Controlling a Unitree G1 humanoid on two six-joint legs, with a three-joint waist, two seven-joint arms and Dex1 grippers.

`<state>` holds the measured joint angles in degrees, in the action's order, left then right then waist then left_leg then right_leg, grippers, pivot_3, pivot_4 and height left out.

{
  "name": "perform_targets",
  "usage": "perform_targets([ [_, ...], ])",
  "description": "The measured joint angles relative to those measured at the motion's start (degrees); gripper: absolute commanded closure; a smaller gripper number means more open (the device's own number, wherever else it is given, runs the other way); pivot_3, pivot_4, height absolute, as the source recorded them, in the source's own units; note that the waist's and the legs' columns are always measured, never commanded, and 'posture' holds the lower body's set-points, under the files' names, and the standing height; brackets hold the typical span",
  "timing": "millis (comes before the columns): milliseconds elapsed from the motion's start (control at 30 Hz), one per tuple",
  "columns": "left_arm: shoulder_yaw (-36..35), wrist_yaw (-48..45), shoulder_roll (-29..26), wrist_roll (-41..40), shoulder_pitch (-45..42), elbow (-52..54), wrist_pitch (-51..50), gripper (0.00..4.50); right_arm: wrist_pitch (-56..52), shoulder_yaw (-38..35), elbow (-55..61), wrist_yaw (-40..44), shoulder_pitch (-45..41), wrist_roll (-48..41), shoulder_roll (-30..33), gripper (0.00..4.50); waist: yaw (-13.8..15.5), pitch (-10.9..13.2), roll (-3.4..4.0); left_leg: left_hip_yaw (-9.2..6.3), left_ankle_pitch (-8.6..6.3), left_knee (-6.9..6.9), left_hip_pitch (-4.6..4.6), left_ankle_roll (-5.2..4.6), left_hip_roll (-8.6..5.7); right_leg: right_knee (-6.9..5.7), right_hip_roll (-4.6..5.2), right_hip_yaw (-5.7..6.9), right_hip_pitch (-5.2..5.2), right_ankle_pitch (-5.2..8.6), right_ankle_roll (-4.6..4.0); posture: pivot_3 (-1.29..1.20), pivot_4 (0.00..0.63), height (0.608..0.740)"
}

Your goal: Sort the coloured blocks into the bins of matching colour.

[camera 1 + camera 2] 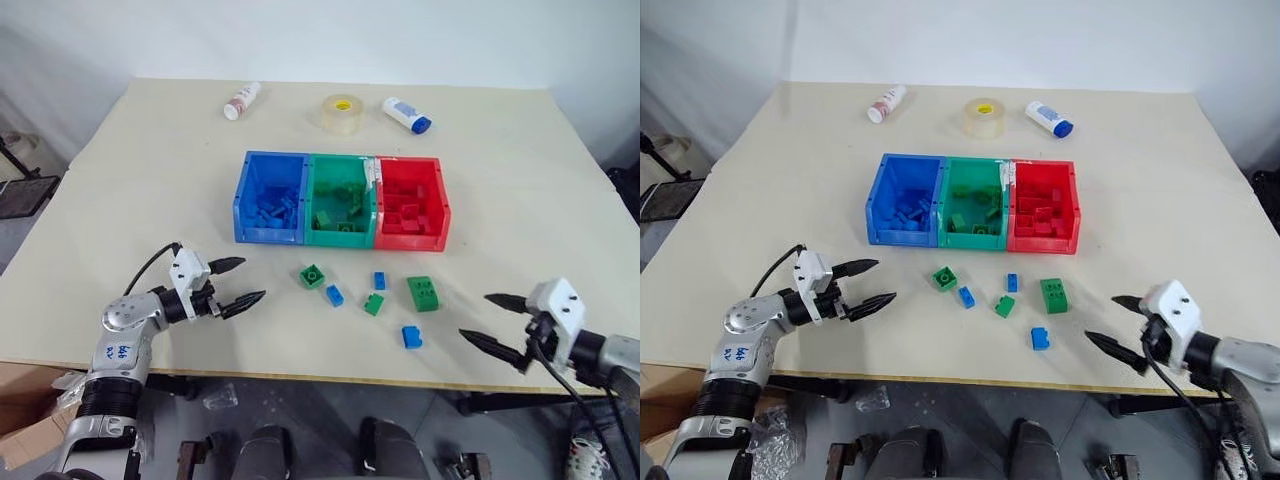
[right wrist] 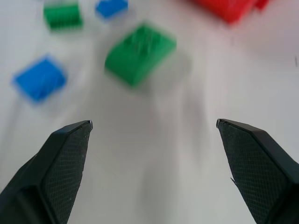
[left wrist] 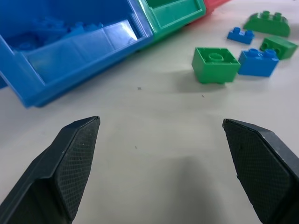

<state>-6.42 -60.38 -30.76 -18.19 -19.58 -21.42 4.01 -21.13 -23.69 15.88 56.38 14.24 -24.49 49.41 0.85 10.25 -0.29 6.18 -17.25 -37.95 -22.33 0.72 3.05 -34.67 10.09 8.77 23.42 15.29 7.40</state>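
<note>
Six small studded plastic bricks lie loose on the worktop before the joined blue, green and red bins, between both empty, wide-spread grippers, left gripper nearer the square green brick, right gripper nearer the larger green brick.

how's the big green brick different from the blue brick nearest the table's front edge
The big green brick is green and clearly larger; the blue brick is blue and small. The green one lies farther from the table's front edge, the blue one closer to it. Both sit loose on the table, outside the bins, untouched by either gripper.
</note>
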Motion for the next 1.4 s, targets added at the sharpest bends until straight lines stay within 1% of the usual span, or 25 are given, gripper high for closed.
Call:
perform_targets([
  [67, 0.0, -1.2, -0.2, 0.0, -0.1, -0.8, 0.5, 0.03, -0.7, -2.9, 1.6, 0.5, 2.3, -0.3, 0.5, 0.00, 0.1, 0.0, -0.03, 0.01, -0.01, -0.06, 0.02, 0.00, 0.01, -0.01, 0.00, -0.01, -0.03, 0.00, 0.01, 0.00, 0.150, 0.740],
  [133, 0.0, -1.7, -0.1, 0.0, -0.4, -1.5, 0.5, 0.03, -1.6, -3.7, 2.9, 0.6, 2.6, -0.7, 0.5, 0.00, -0.2, 0.0, -0.04, 0.01, -0.02, -0.07, 0.03, -0.01, 0.05, -0.01, -0.01, -0.01, -0.02, 0.00, 0.00, 0.00, 0.150, 0.740],
  [267, 0.0, -2.5, 0.4, 0.0, -1.1, -1.9, 0.8, 0.03, -3.5, -3.5, 5.6, 0.2, 2.3, -1.3, 0.5, 0.00, -0.3, 0.0, -0.04, 0.00, -0.03, -0.07, 0.02, 0.01, 0.06, -0.06, -0.01, -0.01, -0.01, 0.00, 0.00, 0.00, 0.150, 0.740],
  [333, 0.0, -2.9, 0.5, -0.1, -1.5, -2.0, 1.2, 0.03, -4.5, -2.1, 7.1, -0.3, 1.0, -1.5, 0.5, 0.00, -0.3, 0.0, -0.05, 0.00, -0.04, -0.09, 0.02, 0.01, 0.06, -0.06, -0.02, 0.00, -0.02, 0.00, 0.00, 0.00, 0.150, 0.740],
  [433, -0.1, -3.8, 1.6, -1.1, -1.7, -1.8, 1.7, 0.03, -7.1, 3.9, 10.1, -1.9, -3.5, -2.3, -0.7, 0.00, -0.8, 0.0, -0.07, -0.03, -0.04, -0.10, 0.02, 0.02, 0.08, -0.10, -0.02, 0.00, -0.01, 0.00, -0.01, 0.00, 0.150, 0.740],
  [500, -0.1, -4.2, 2.0, -1.7, -1.4, -1.2, 1.7, 0.03, -8.4, 6.7, 11.5, -2.1, -4.2, -3.0, -0.8, 0.00, -0.8, 0.0, -0.07, -0.04, -0.05, -0.10, 0.00, 0.03, 0.08, -0.09, -0.02, 0.02, 0.00, 0.00, -0.01, 0.00, 0.150, 0.740],
  [533, -0.2, -4.0, 1.8, -1.7, -0.8, -0.5, 1.6, 0.03, -9.0, 8.0, 11.6, -2.0, -4.7, -3.0, -0.7, 0.00, -0.8, 0.0, -0.10, -0.03, -0.06, -0.10, 0.00, 0.02, 0.07, -0.07, -0.02, 0.02, -0.01, 0.00, -0.01, 0.00, 0.150, 0.740],
  [667, -0.3, -3.5, 1.4, -2.2, 3.8, 5.5, -0.3, 0.03, -10.7, 17.0, 12.1, -1.0, -7.8, -2.0, -0.3, 0.00, -0.9, 0.0, -0.13, -0.03, -0.11, -0.14, -0.01, -0.01, 0.08, -0.06, -0.02, 0.00, -0.01, 0.00, 0.01, 0.00, 0.150, 0.740],
  [833, -0.6, -2.7, 0.6, -3.6, 9.1, 11.7, -3.1, 0.03, -10.9, 24.0, 11.4, -0.6, -12.6, 0.1, -0.3, 0.00, -1.0, 0.0, -0.13, -0.02, -0.12, -0.18, 0.00, -0.01, 0.11, -0.08, -0.02, 0.00, -0.01, 0.00, 0.00, 0.00, 0.150, 0.740],
  [967, -1.7, -1.3, 0.1, -4.1, 11.5, 14.7, -4.7, 0.03, -10.1, 29.0, 7.0, -0.7, -18.1, 3.1, -2.2, 0.00, -1.0, 0.0, -0.15, -0.01, -0.13, -0.20, 0.00, 0.00, 0.11, -0.07, -0.03, 0.00, -0.01, 0.00, -0.01, 0.00, 0.150, 0.740],
  [1000, -1.8, -0.9, 0.0, -4.2, 11.9, 15.4, -5.0, 0.00, -9.8, 29.9, 6.2, -0.8, -19.4, 3.6, -2.6, 0.41, -1.0, 0.0, -0.14, -0.01, -0.13, -0.19, 0.00, 0.00, 0.12, -0.08, -0.03, 0.00, -0.01, 0.00, -0.01, 0.00, 0.150, 0.740],
  [1033, -1.9, -0.5, -0.1, -4.2, 12.4, 16.5, -5.3, 0.00, -9.7, 30.5, 5.6, -0.8, -20.4, 4.3, -2.8, 0.62, -1.0, 0.0, -0.16, -0.02, -0.13, -0.20, 0.00, 0.00, 0.14, -0.08, -0.05, 0.00, -0.02, 0.00, -0.01, 0.00, 0.150, 0.740],
  [1233, -2.2, 0.6, -0.5, -4.7, 13.3, 18.3, -5.9, 0.00, -8.7, 31.0, 3.8, -1.1, -21.9, 5.5, -3.6, 2.72, -0.9, -0.1, -0.18, -0.01, -0.14, -0.19, 0.00, 0.03, 0.17, -0.07, -0.09, 0.00, -0.01, 0.01, -0.02, 0.00, 0.150, 0.740],
  [1267, -2.3, 0.8, -0.6, -4.7, 13.3, 18.4, -5.9, 0.00, -8.7, 31.1, 3.8, -1.0, -21.8, 5.5, -3.6, 2.99, -0.9, -0.1, -0.18, -0.01, -0.14, -0.19, 0.00, 0.03, 0.17, -0.07, -0.10, 0.01, -0.01, 0.01, -0.02, 0.00, 0.150, 0.740],
  [1400, -2.6, 1.0, -0.7, -4.8, 13.4, 18.3, -5.8, 0.00, -8.4, 30.9, 3.8, -1.0, -21.6, 5.5, -3.6, 3.03, -0.9, -0.1, -0.18, 0.00, -0.15, -0.20, 0.00, 0.04, 0.18, -0.07, -0.10, 0.00, -0.01, 0.01, -0.02, 0.00, 0.150, 0.740],
])
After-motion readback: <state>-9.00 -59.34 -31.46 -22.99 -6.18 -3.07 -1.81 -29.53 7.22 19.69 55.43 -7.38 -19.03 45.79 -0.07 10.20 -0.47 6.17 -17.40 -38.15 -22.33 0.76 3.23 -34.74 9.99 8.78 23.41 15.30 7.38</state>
